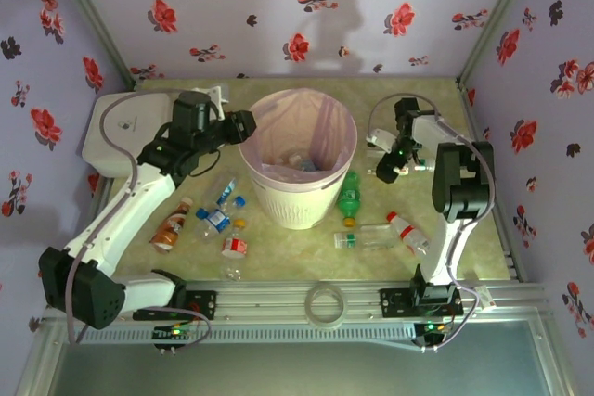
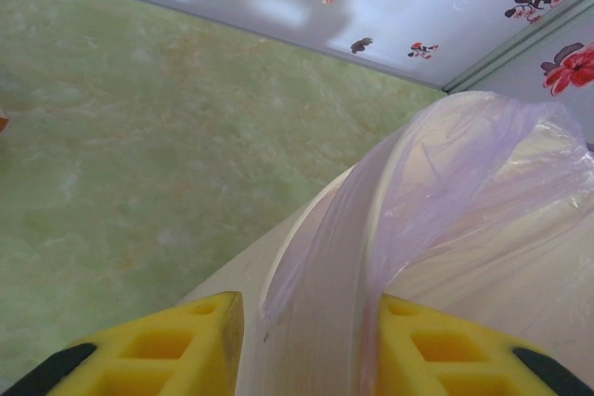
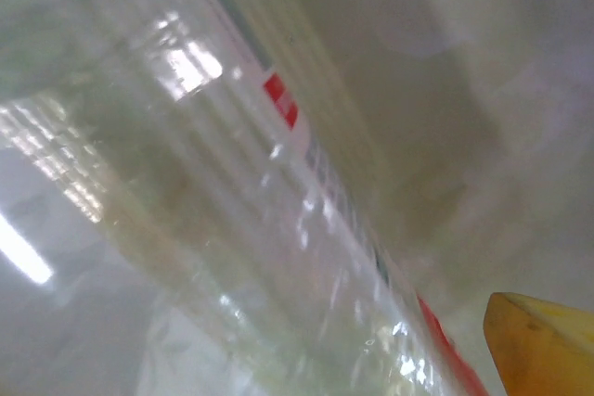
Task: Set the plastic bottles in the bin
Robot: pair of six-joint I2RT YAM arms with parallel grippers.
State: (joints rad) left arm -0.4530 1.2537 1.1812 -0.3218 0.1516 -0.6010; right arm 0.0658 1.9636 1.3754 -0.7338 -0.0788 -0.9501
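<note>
Pink liner [image 2: 445,192] and the rim of the bin [image 1: 297,203] are pinched in your left gripper [image 1: 247,125], closed tight, likely to steady the bin. Past that gripper's tip, a few bottles [image 1: 299,164] lie at the bin's bottom.

Right gripper [image 1: 390,162] stands wide with a clear red-labelled bottle [image 3: 278,229] hard against its fingers. No clamp visible.

Left to do:
- Behind the left gripper, toward its base: about five on the bench [image 1: 288,259], including the orange-brown bottle [image 1: 170,229].
- Behind the right gripper: the green bottle [image 1: 348,197] and two clear ones.

My reckoning: under half done.
</note>
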